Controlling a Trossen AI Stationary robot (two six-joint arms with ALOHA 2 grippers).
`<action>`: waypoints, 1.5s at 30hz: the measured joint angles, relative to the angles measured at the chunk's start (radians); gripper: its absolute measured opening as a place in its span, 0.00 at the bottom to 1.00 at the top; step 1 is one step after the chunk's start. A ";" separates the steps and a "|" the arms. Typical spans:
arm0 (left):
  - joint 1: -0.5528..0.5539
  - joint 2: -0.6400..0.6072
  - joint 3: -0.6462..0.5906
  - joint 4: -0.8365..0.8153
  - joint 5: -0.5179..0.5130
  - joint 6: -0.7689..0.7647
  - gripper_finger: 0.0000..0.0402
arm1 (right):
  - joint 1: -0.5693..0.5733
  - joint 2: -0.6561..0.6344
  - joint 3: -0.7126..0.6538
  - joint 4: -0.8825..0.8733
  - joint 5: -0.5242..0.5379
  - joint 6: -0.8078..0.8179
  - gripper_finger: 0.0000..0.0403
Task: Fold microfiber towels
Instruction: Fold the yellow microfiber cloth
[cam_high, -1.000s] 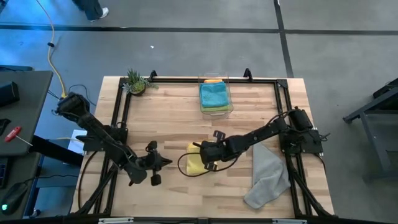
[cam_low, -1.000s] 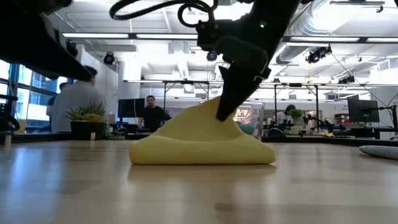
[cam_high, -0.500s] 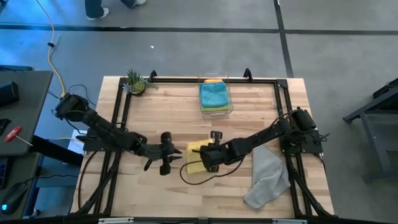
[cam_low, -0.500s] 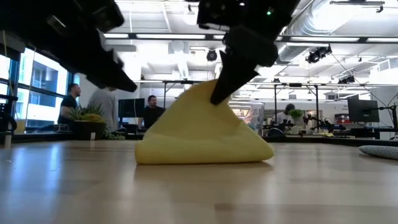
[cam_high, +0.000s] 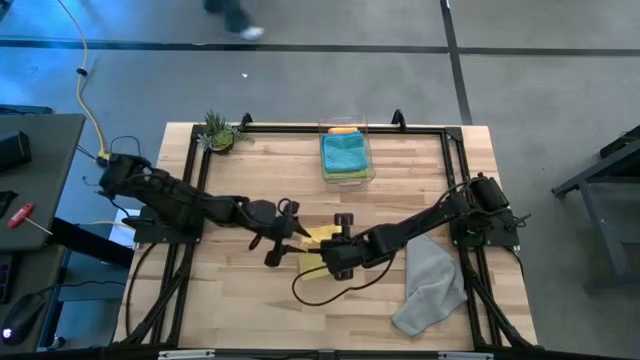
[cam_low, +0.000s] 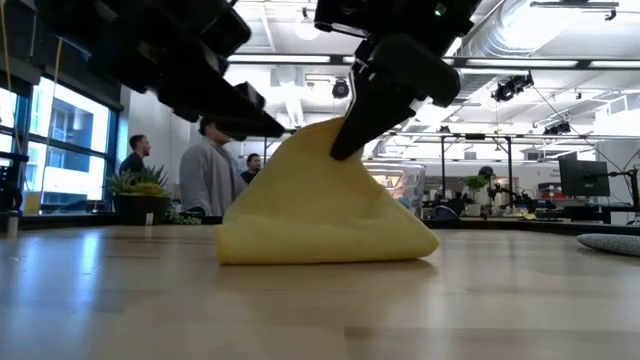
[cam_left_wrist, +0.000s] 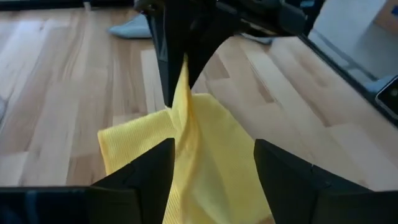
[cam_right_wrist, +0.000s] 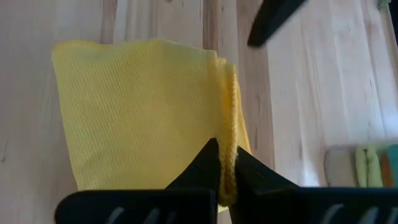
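Observation:
The yellow microfiber towel (cam_high: 310, 266) lies near the table's middle, its base on the wood and one part pulled up into a peak (cam_low: 325, 140). My right gripper (cam_high: 322, 244) is shut on that peak. My left gripper (cam_high: 294, 240) is open, its fingers on either side of the towel's raised ridge (cam_left_wrist: 185, 118). A grey towel (cam_high: 432, 280) lies flat at the near right. A teal towel (cam_high: 345, 153) lies in the clear bin, with an orange one (cam_high: 342, 130) behind it. My right gripper pinches the yellow towel's bunched edge (cam_right_wrist: 229, 163) between its two fingers, slanting down from the table's right. Several layers are gathered there. The held part stands up as a peak while the towel's lower part (cam_low: 320, 245) rests on the table. My left gripper: I cannot tell whether its fingers (cam_left_wrist: 149, 171) touch the ridge.
The clear bin (cam_high: 368, 168) stands at the far middle and a small potted plant (cam_high: 218, 132) at the far left corner. A black frame (cam_high: 190, 190) runs along the table's edges. People stand in the room beyond the table (cam_low: 210, 175).
My left gripper has swung from the near left toward the table's right and far side, up to the yellow towel, rolling and opening on the way. My right gripper has rolled and drawn the towel's peak a little higher; the towel's base has stayed on the table.

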 joint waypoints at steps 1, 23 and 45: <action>0.004 0.015 0.015 -0.004 0.004 0.017 0.53 | 0.000 0.000 0.000 0.001 0.000 -0.005 0.00; 0.040 0.188 0.150 -0.209 0.122 0.157 0.46 | -0.002 0.000 0.000 -0.006 -0.003 -0.019 0.00; 0.137 0.185 0.164 -0.112 0.373 0.179 0.54 | -0.002 -0.001 0.000 0.026 -0.029 -0.052 0.00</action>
